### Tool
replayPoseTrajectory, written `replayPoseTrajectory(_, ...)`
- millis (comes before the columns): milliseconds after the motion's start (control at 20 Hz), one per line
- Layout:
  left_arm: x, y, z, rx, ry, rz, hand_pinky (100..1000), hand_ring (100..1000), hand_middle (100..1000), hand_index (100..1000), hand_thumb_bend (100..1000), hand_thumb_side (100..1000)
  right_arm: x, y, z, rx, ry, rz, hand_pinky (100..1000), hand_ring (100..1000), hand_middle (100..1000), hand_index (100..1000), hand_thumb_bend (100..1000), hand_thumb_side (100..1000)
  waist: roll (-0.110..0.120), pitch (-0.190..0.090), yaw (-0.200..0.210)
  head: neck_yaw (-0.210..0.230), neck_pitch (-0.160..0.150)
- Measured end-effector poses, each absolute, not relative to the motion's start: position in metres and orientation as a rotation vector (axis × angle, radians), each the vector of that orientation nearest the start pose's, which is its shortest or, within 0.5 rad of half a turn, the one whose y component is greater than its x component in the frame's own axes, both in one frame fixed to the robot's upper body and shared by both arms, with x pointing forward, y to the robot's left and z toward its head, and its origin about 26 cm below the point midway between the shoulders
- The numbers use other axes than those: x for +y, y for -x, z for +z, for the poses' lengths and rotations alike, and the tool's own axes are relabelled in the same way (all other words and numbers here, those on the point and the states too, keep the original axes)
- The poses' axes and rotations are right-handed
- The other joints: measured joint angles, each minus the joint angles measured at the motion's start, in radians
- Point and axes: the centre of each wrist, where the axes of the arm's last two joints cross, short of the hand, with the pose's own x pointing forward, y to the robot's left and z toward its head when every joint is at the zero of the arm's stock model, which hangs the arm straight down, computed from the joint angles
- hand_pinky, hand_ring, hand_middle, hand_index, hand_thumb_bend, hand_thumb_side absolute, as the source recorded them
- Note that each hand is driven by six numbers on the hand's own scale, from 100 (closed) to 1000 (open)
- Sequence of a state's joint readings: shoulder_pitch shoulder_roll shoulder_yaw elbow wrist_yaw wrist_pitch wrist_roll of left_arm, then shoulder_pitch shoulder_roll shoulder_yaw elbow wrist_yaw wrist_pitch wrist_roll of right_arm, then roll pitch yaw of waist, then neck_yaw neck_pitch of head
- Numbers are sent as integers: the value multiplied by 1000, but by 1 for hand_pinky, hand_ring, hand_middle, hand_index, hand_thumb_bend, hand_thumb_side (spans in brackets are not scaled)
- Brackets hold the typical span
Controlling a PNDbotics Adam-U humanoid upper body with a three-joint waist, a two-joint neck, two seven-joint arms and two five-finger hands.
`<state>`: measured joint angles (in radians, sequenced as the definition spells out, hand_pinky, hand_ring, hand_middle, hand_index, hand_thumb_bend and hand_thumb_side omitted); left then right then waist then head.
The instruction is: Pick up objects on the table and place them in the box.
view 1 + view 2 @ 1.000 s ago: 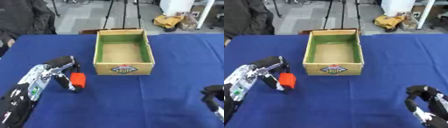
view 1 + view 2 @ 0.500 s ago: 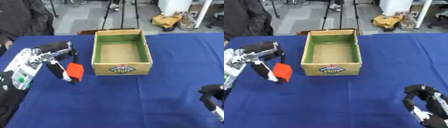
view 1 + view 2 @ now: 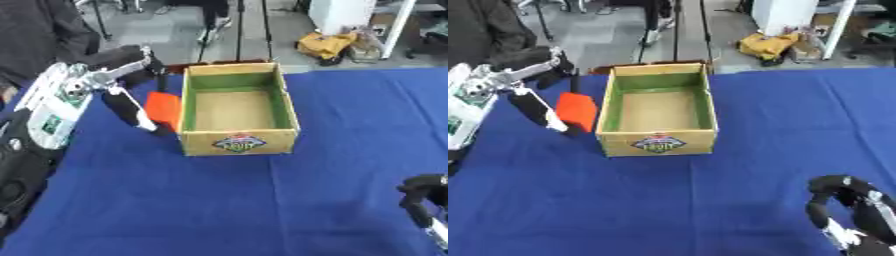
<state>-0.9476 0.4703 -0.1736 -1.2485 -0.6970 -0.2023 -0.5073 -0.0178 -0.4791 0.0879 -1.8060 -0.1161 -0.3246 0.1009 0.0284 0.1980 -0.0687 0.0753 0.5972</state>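
Left hand [image 3: 122, 85] is raised at the left side, forearm angled up from the lower left corner, fingers and thumb pinching. Right hand [image 3: 842, 200] hovers at the lower right, fingers curled.

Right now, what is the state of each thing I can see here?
Orange object: held, lifted beside the box's left wall.
Box: open, upright, nothing visible inside.
Left robot hand: shut on the orange object.
Right robot hand: idle at the lower right, fingers curled, holding nothing.
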Motion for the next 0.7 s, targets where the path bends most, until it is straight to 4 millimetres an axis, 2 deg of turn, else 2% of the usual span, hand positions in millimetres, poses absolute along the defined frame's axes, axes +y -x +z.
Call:
replayPoseTrajectory(250, 230, -463, 270, -1719, -830, -1532, 208, 170, 100, 189, 828, 187, -309, -278, 86, -2063, 22, 575, 755, 504, 410, 694, 467, 457, 10, 11, -27, 12, -10)
replayPoseTrajectory(700, 231, -484, 240, -1660, -876, -1430, 217, 177, 100, 198, 828, 162, -304, -281, 88, -2070, 2, 598, 756, 504, 409, 694, 469, 460, 25, 30, -74, 30, -27)
